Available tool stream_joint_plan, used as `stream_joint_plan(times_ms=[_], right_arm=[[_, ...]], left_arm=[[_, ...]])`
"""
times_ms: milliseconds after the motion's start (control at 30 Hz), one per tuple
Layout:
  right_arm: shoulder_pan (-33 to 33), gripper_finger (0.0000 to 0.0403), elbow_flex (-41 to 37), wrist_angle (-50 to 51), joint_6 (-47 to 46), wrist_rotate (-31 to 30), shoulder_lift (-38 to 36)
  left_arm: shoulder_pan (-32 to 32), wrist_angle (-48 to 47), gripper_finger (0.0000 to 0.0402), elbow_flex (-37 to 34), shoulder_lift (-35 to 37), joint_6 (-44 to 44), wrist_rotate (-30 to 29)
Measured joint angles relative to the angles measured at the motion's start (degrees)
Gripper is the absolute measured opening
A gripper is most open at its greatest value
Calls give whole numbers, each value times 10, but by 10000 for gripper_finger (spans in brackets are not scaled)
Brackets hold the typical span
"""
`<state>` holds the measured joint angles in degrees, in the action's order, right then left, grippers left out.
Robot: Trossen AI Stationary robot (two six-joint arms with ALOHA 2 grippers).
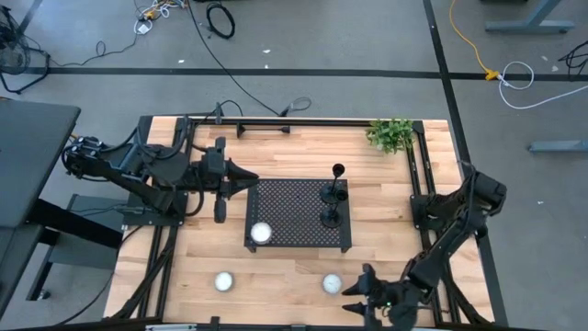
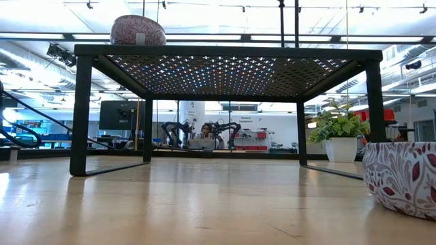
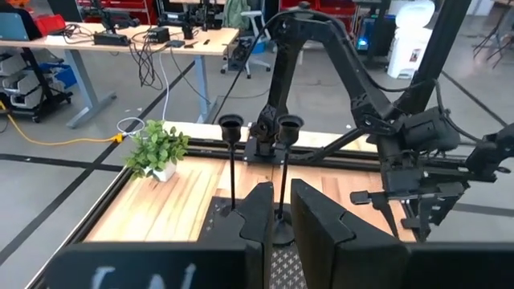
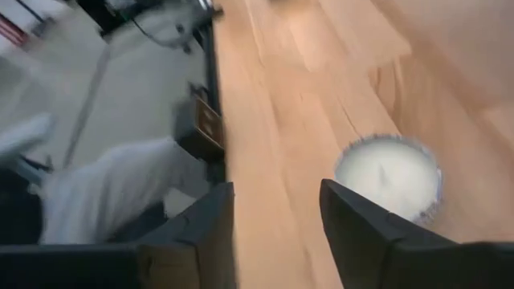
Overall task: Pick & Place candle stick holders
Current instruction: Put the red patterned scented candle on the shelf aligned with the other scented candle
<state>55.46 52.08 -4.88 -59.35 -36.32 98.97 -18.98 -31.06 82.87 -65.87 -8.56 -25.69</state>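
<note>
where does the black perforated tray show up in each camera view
High view: the black perforated tray sits mid-table, between the arms.
Low view: it fills the upper frame as a raised platform on legs.
Left wrist view: only a strip of its mesh shows between the fingers.
Right wrist view: not in it.
Shared landmark: the potted plant.

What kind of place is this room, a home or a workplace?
Most likely a robotics lab or workshop, not a home: other robot arms stand in the background, desks with cables line the room, and loose cords lie on the grey floor.
</note>
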Motion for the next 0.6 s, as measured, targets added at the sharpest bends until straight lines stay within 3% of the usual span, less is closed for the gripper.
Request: stream_joint_plan(times_ms=[167,600], right_arm=[[-22,159,0,12,-15,55,16],[-47,127,-1,81,-79,73,17]], left_arm=[[0,-9,48,0,0,-17,0],[0,-9,48,0,0,-22,0]])
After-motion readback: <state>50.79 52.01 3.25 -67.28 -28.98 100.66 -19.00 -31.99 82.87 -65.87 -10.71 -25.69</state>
